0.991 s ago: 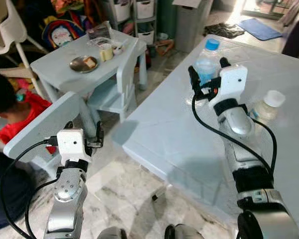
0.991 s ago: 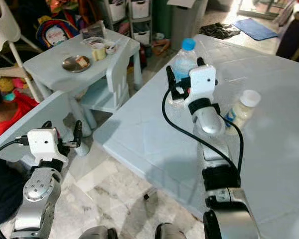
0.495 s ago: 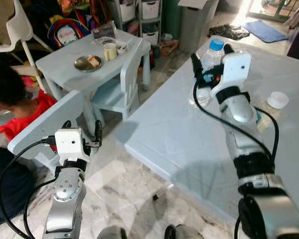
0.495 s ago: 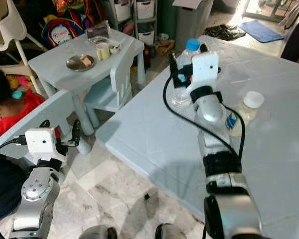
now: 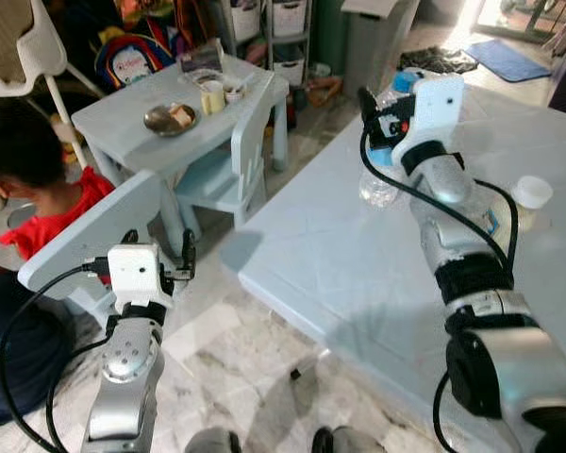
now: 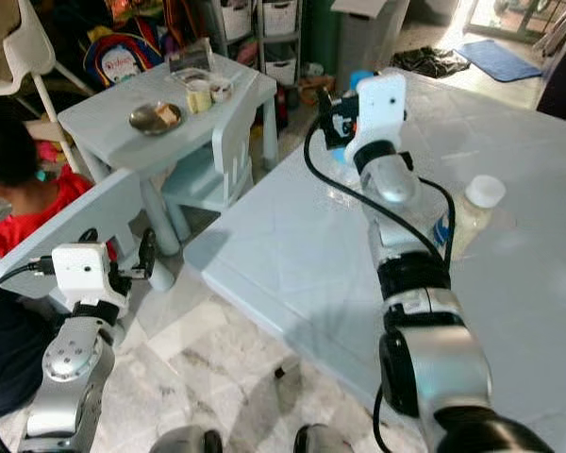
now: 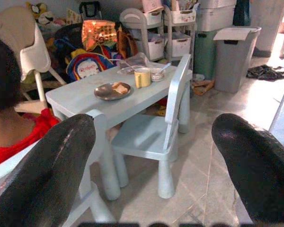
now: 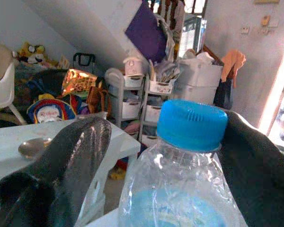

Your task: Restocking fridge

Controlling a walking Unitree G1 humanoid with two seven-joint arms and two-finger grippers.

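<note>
Right claw [image 5: 382, 94] spread wide around blue-capped bottle [image 8: 187, 184] on pale table [image 5: 340, 264]; left claw [image 5: 160, 257] open, idle.

Head cameras look down over the table [image 5: 358, 274]; both wrist cameras face the small play table [image 7: 109, 101] beyond it.

No text, brand or number can be read here. The clear plastic bottle with the blue cap [image 8: 191, 156] carries a pale blue label, but its print is too blurred to read. The colourful round-fronted backpack [image 7: 87, 67], at about 10 o'clock from the small pale blue table [image 7: 90, 101], shows a red and white picture with lettering which is too small to make out.
</note>
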